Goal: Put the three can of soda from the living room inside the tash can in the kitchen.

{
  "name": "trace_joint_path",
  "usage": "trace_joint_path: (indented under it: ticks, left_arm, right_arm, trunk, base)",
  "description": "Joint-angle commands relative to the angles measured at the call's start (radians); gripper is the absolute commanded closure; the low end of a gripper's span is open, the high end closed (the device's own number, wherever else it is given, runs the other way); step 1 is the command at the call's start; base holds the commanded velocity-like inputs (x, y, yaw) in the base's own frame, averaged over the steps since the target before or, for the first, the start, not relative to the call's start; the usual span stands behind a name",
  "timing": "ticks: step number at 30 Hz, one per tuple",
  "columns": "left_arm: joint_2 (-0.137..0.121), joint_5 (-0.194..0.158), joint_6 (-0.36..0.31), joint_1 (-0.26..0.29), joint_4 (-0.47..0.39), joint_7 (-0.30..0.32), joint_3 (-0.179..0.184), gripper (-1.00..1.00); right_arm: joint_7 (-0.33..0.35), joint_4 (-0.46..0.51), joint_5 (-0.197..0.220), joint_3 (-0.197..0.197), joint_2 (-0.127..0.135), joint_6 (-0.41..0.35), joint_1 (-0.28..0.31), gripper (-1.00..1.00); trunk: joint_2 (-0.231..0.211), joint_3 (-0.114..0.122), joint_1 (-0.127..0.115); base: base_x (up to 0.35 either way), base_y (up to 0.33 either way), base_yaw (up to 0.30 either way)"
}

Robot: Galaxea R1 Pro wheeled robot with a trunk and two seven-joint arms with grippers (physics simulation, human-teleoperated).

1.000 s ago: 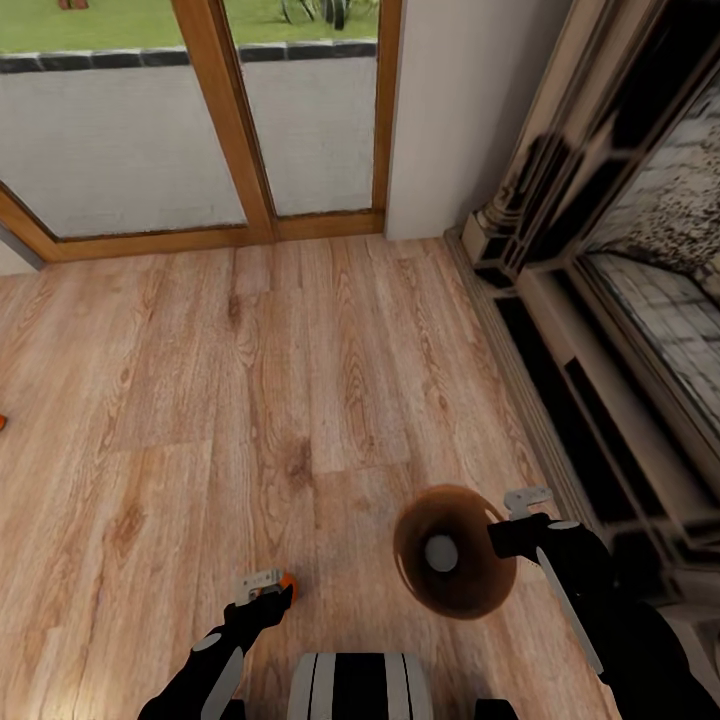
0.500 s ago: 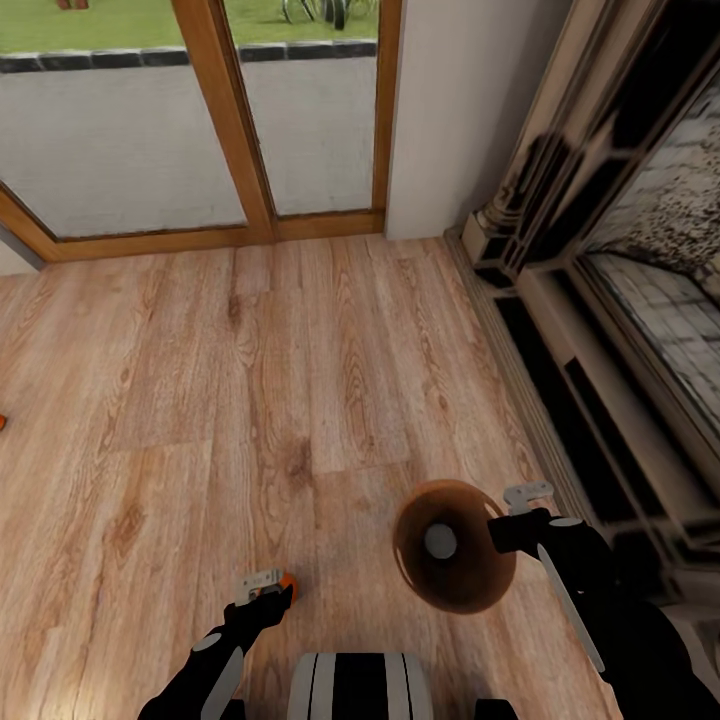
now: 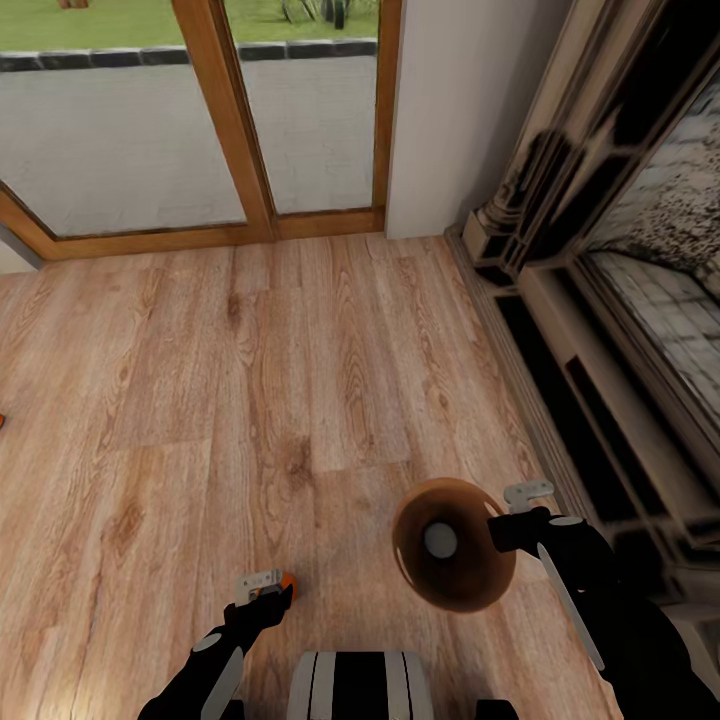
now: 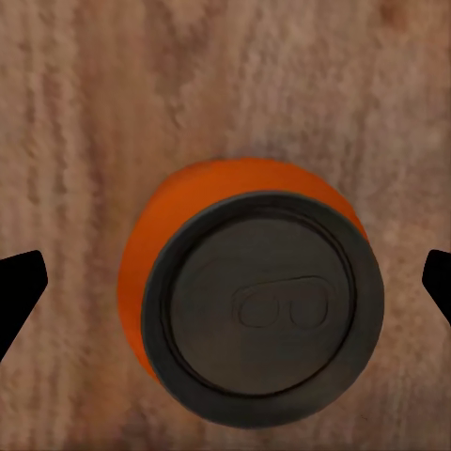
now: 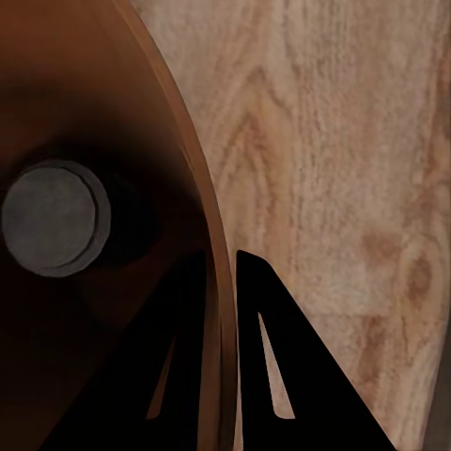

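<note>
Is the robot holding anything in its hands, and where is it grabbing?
The right gripper pinches the trash can by its rim, one finger inside, one outside. The left gripper is open around an orange can, not gripping it.

floor (image 3: 300,400): light wood planks, visible grain and knots, low satin sheen
orange can (image 4: 254,301): smooth matt orange side, dark grey metal top with stamped tab outline, dull
trash can (image 3: 480,590): smooth brown inside and rim, faint gloss on the rim
can in the trash can (image 5: 52,218): grey metal top, matt
door frame (image 3: 225,120): smooth varnished mid-brown wood
fireplace (image 3: 600,250): carved pale stone-like surround with dark glossy panels, rough speckled stone inside
left gripper (image 3: 268,590): matt black, pale grey metal-look tip
right gripper (image 5: 218,310): plain matt black fingers (image 5: 272,357)
</note>
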State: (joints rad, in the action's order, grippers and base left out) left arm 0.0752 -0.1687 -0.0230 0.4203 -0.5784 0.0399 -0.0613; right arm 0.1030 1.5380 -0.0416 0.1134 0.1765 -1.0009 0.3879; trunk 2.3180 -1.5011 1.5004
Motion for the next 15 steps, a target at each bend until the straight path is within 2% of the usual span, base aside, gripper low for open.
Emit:
trace_joint_path:
  ticks: [1, 5, 15]
  left_arm:
    - [0.0, 0.0, 0.0, 0.0, 0.0, 0.0, 0.0, -1.0]
    - [0.0, 0.0, 0.0, 0.0, 0.0, 0.0, 0.0, -1.0]
    - [0.0, 0.0, 0.0, 0.0, 0.001, 0.0, 0.0, -1.0]
  right_arm:
    - [0.006, 0.0, 0.012, 0.0, 0.0, -0.001, 0.0, 1.0]
    - [0.006, 0.0, 0.012, 0.0, 0.0, -0.001, 0.0, 1.0]
    - [0.006, 0.0, 0.012, 0.0, 0.0, 0.0, 0.0, 1.0]
  trunk:
    - [0.0, 0.0, 0.0]
    - [0.028, -0.012, 0.015]
    - [0.028, -0.012, 0.015]
  base:
    - [0.0, 0.0, 0.0]
    - [0.0, 0.0, 0.0]
    - [0.0, 0.0, 0.0]
